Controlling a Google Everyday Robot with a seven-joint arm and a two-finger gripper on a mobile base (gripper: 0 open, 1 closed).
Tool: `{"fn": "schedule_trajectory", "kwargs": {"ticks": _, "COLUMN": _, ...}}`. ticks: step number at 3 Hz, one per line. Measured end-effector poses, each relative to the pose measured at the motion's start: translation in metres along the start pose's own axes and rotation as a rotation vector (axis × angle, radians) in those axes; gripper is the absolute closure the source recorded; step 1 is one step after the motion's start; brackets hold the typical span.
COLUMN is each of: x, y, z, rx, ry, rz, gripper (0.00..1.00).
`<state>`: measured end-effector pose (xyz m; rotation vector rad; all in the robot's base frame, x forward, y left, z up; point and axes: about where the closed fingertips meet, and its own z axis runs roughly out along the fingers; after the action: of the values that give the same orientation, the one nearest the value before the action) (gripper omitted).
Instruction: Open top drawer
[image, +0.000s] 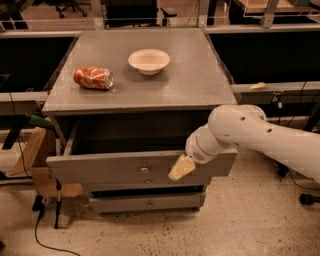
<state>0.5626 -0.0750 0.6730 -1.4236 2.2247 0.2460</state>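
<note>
Gripper (181, 168) sits before the pulled-out top drawer (100, 169).

gripper (180, 168): low in the centre of the frame, against the top drawer (120, 169) front, just right of the knob (144, 170). Only a blurred pale-yellow wedge shows!
top drawer: standing open, but the box is deep in shadow, so its contents cannot be told. Its right end is covered by the arm (260, 137).
arm: runs straight off the right edge.
lower drawers (147, 202): tucked under the open front, just strips showing.
can (93, 77): upper left, print too blurred to read.
cable (47, 241): lower left, slipping off the bottom edge.
</note>
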Motion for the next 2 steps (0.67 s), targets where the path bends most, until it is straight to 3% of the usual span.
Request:
{"fn": "schedule_trajectory", "kwargs": {"ticks": 1, "x": 0.014, "y": 0.012, "z": -0.005, "rx": 0.005, "ry": 0.01, "rz": -0.025, "gripper": 0.0}}
{"fn": "schedule_trajectory", "kwargs": {"ticks": 2, "x": 0.026, "y": 0.022, "z": -0.007, "rx": -0.009, "ry": 0.031, "rz": -0.052, "gripper": 0.18}}
